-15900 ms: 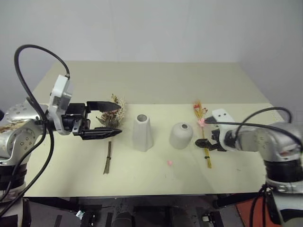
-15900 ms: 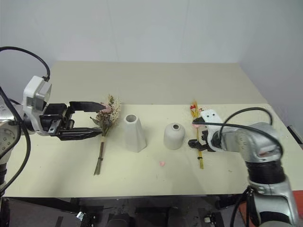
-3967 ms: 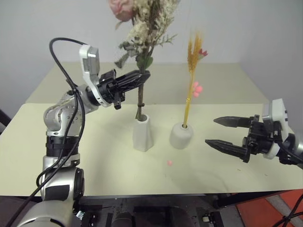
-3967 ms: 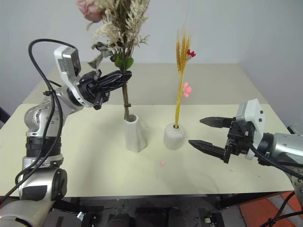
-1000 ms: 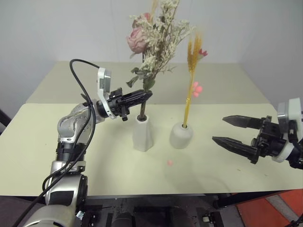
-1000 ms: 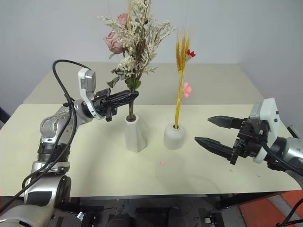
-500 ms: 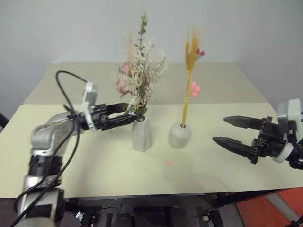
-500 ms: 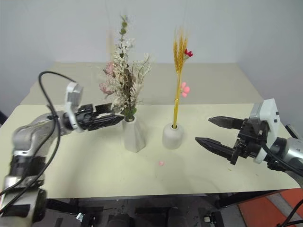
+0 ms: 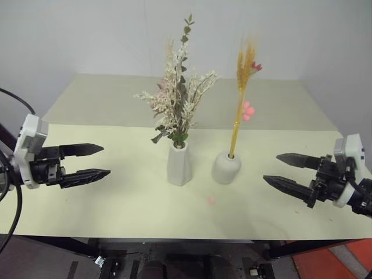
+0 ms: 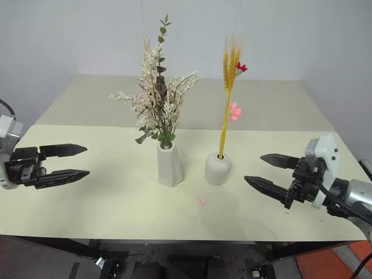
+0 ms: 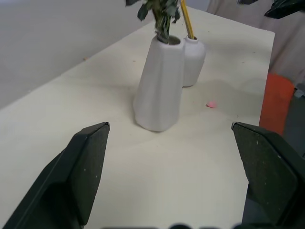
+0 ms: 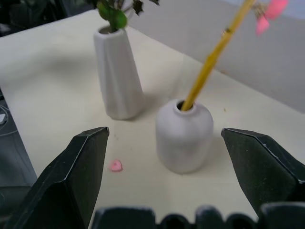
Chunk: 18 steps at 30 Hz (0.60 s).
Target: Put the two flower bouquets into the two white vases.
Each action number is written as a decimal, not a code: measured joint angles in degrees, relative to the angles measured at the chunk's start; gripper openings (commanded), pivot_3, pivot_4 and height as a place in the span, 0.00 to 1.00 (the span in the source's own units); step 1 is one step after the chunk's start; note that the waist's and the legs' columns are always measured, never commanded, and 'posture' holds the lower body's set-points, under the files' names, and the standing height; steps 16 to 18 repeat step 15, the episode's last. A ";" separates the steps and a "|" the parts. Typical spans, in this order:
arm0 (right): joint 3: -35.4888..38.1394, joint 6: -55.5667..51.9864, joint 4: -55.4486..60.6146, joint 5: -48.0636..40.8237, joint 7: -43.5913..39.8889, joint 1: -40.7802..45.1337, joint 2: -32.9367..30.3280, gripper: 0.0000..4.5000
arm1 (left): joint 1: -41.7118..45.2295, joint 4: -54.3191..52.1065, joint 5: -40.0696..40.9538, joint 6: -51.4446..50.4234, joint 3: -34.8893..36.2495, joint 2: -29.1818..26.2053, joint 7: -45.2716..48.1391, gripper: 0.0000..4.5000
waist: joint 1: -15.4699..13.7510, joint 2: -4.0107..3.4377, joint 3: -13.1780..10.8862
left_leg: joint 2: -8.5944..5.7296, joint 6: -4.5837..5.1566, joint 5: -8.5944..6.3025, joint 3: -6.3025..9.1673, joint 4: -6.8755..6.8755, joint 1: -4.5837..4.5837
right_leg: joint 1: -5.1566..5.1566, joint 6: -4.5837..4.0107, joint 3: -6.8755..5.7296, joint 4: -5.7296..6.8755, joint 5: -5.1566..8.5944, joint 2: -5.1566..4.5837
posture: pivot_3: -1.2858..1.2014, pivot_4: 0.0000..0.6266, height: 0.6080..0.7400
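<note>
On the counter (image 9: 87, 110), the bushy dried bunch (image 9: 177, 104) stands in the tall white vase (image 9: 179, 165). Beside it, the thin yellow-stemmed spray (image 9: 242, 99) stands in the squat vase (image 9: 226, 168). The left hand (image 9: 96, 161) and right hand (image 9: 280, 170) hang open and empty, well apart from both vases.

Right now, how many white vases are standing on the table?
2. The tall tapered vase stands near the table's middle and holds the bushy dried bunch. The short squat vase stands at its right and holds the thin yellow-stemmed spray. None seems hidden.

Head stereo pair looks forward and down over the surface (image 9: 116, 192). Each wrist view looks low between its own open jaws, nearer in; all share both vases (image 11: 160, 86) (image 12: 184, 135).
</note>
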State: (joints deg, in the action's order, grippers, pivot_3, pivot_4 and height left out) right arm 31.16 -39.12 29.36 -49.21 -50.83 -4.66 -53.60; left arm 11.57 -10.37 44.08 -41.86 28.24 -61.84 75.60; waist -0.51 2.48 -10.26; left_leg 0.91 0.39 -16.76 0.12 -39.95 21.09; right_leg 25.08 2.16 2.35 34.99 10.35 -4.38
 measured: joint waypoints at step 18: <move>5.86 0.89 -11.67 5.22 -4.46 -0.75 -4.17 1.00 | 9.29 0.11 -1.09 1.70 -11.65 6.02 -5.18 1.00 | 1.15 -0.01 0.01 | -0.03 0.00 0.00 -0.02 -0.01 -0.02 | -0.04 -0.14 0.05 0.02 -0.09 0.01 | 0.52 0.24 1.00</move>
